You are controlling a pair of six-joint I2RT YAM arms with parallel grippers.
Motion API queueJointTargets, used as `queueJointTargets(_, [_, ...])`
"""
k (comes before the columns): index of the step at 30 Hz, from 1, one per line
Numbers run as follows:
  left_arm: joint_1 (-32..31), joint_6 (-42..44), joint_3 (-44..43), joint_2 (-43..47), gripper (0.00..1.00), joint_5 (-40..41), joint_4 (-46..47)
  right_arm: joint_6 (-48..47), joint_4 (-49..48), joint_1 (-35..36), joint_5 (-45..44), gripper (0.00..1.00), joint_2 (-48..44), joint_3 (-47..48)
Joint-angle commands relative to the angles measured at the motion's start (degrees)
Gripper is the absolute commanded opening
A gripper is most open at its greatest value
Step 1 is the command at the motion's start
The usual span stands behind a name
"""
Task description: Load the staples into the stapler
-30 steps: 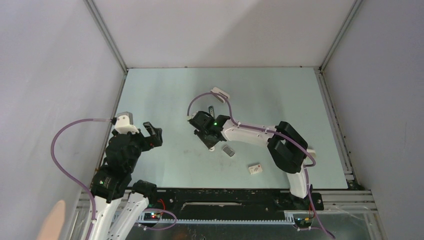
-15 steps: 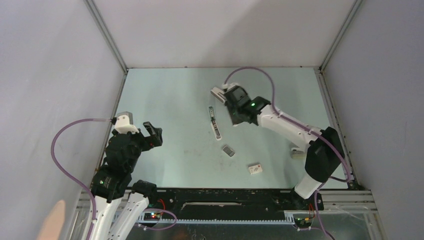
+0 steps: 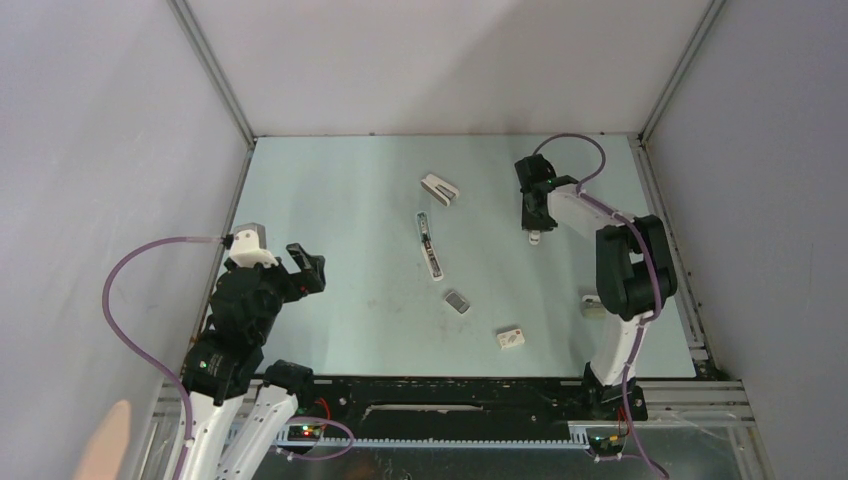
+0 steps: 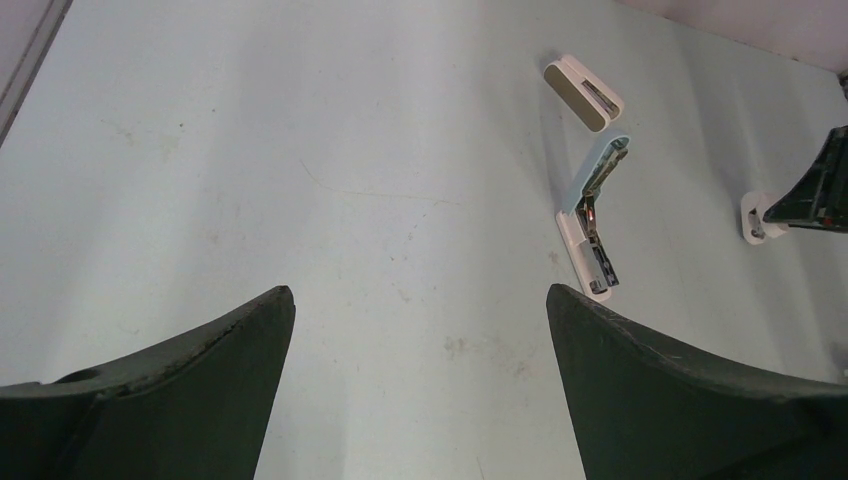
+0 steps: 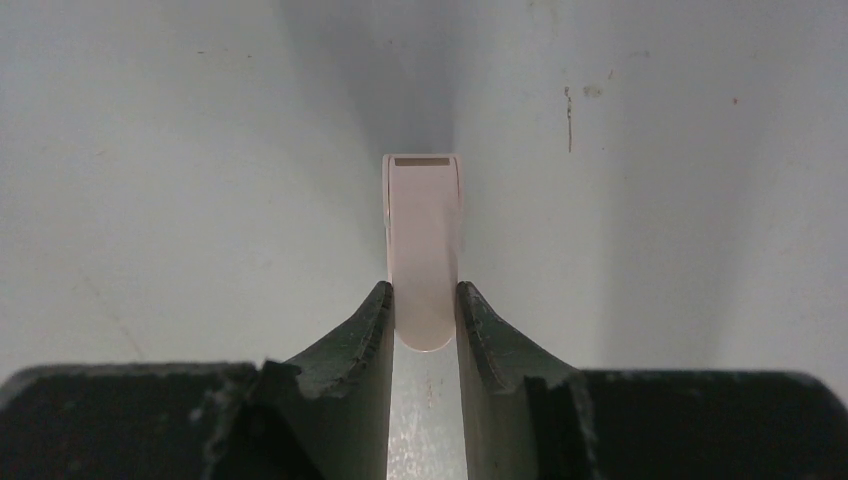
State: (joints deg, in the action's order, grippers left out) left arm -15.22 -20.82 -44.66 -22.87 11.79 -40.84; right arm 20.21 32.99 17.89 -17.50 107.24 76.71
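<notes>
The stapler (image 3: 430, 245) lies opened out flat in the middle of the table, pale grey-green arm and white end; it also shows in the left wrist view (image 4: 592, 215). The staples (image 3: 457, 300) are a small grey block just in front of it. My right gripper (image 3: 535, 226) is at the back right, far from both, pointing down. It is shut on a slim cream-white piece (image 5: 423, 240) whose end touches the table (image 3: 537, 238). My left gripper (image 3: 309, 266) is open and empty at the left side (image 4: 415, 295).
A white wedge-shaped stapler (image 3: 440, 188) lies behind the slim one. A small white box with a red mark (image 3: 511, 338) is near the front. A pale object (image 3: 592, 305) lies by the right arm's base. Enclosure walls surround the table (image 3: 330, 200).
My right arm has swung from over the stapler in the middle to the back right. The stapler stays lying open. The left arm has not moved.
</notes>
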Motion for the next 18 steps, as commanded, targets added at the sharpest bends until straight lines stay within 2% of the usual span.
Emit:
queueJointTargets(1, [0.7,1.6,0.3,-0.1,1.0,-0.8,2.1,1.8,-3.2,-0.5,0.3,0.17,1.8,0.5])
queueJointTargets(4, [0.8,1.6,0.4,-0.1,1.0,-1.1,2.2,2.0,-2.5,-0.6,-0.6,0.31,1.0,0.1])
queueJointTargets(8, [0.9,1.6,0.4,-0.1,1.0,-1.1,2.2,2.5,-2.0,0.1,-1.8,0.6,-2.6,-1.1])
queueJointTargets(13, [1.2,1.5,0.4,-0.1,1.0,-1.1,2.1,3.2,-1.6,4.9,-3.9,0.74,-7.4,-2.3])
queueJointTargets(18, [1.4,1.5,0.4,0.1,1.0,-0.6,1.9,3.1,-6.5,14.3,-1.7,0.81,-10.7,-4.6])
